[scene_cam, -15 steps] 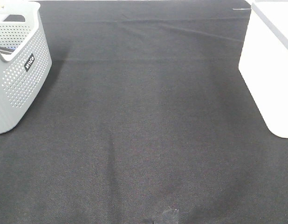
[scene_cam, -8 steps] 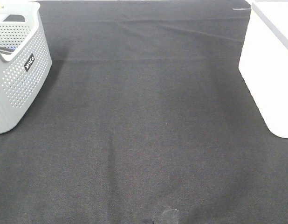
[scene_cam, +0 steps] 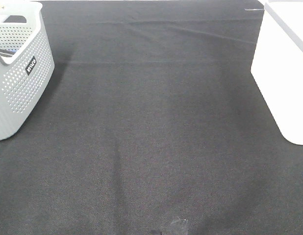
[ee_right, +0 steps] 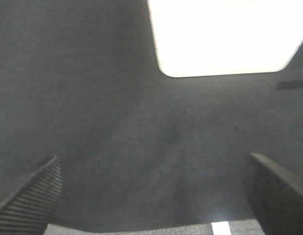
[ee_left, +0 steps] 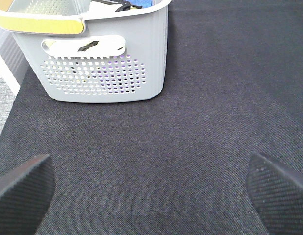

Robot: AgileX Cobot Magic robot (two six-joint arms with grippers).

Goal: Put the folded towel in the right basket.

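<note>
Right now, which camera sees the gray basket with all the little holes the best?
The left wrist view shows the gray basket best: one whole side shows, with its handle slot, holes, yellow rim and some things inside. The exterior high view cuts the basket off at the picture's left edge. The right wrist view shows none of it, only the white basket.

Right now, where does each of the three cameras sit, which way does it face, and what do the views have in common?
Exterior high: mounted above, looking down on the black cloth, with the grey basket at left and the white basket at right; no arm shows.
Left wrist: low on the left arm, facing the grey basket; the left gripper shows only its two spread fingertips.
Right wrist: low on the right arm, facing the white basket; the right gripper shows spread fingertips.
Shared: each wrist view repeats one basket from the high view.
</note>
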